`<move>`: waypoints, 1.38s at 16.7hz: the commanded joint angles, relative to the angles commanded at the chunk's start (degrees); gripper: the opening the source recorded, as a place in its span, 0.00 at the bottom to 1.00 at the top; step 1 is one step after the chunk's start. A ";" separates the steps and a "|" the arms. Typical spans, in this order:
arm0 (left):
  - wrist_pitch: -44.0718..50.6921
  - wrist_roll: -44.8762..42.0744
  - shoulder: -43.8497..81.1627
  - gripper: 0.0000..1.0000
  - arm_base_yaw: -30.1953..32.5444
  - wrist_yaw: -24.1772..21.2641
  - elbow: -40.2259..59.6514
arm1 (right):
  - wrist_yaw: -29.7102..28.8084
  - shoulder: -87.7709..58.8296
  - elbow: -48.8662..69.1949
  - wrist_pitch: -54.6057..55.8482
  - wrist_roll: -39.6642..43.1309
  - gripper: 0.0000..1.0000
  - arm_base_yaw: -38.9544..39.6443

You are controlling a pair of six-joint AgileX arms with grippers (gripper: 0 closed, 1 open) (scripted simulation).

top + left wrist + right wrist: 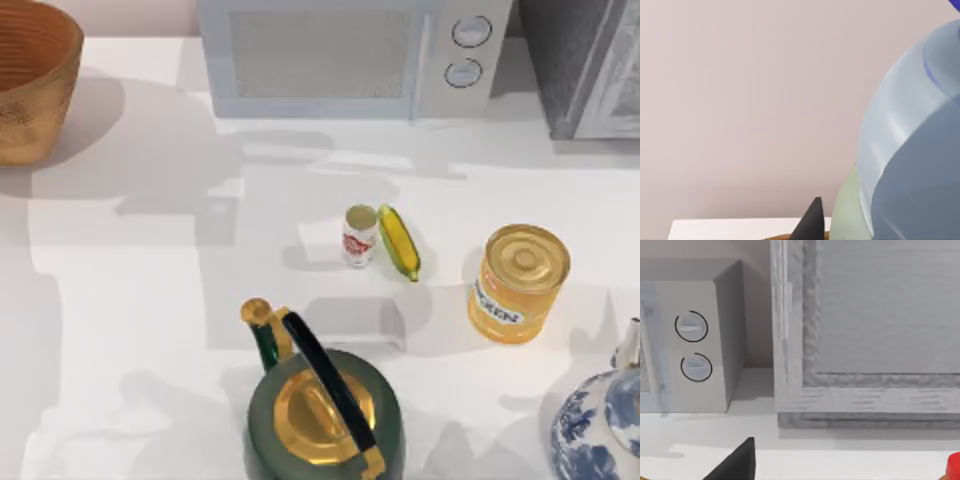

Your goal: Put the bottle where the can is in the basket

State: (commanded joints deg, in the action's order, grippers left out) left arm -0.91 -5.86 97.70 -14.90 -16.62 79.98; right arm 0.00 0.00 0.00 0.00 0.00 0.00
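The basket (30,85) sits at the worktop's (150,300) far left corner, cut off by the frame: a round bowl of golden-brown wicker with a ribbed orange-brown inside. In the left wrist view the bottle (912,150) looms very close, a rounded translucent blue body with a pale green band low on it; one dark fingertip (810,220) pokes up beside it, and I cannot tell whether the left gripper is clamped on the bottle. Near the worktop's middle the can (359,236) stands upright, slim and white with a red label and pale tan top, a yellow corn cob (399,242) lying just beside it. At the near edge is a dark green kettle (325,410) with a gold lid, partly cropped. Right of the corn stands a yellow-orange tin (518,283). A blue-and-white vase (600,425) is cut off at the near right corner. A white microwave (350,55) lines the far edge. One dark fingertip (737,462) shows in the right wrist view; that gripper's state I cannot tell.
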 joint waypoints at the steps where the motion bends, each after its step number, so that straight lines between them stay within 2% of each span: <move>1: 0.03 -0.07 0.03 0.00 -0.07 0.04 0.11 | 0.00 0.00 0.00 0.00 0.00 1.00 0.00; 6: -0.23 -0.11 -0.02 0.00 0.23 0.11 0.00 | 0.00 0.00 0.00 0.00 0.00 1.00 0.00; 12: -6.45 0.39 10.09 0.00 1.58 1.43 3.57 | 0.00 0.00 0.00 0.00 0.00 1.00 0.00; 17: -7.43 0.47 11.30 0.00 1.80 1.65 4.09 | 0.00 0.00 0.00 0.00 0.00 1.00 0.00; 23: -7.43 0.47 11.30 0.45 1.80 1.65 4.09 | 0.00 0.00 0.00 0.00 0.00 1.00 0.00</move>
State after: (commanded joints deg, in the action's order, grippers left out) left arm -8.34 -5.38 109.00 -13.10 -14.97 84.07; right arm 0.00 0.00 0.00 0.00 0.00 0.00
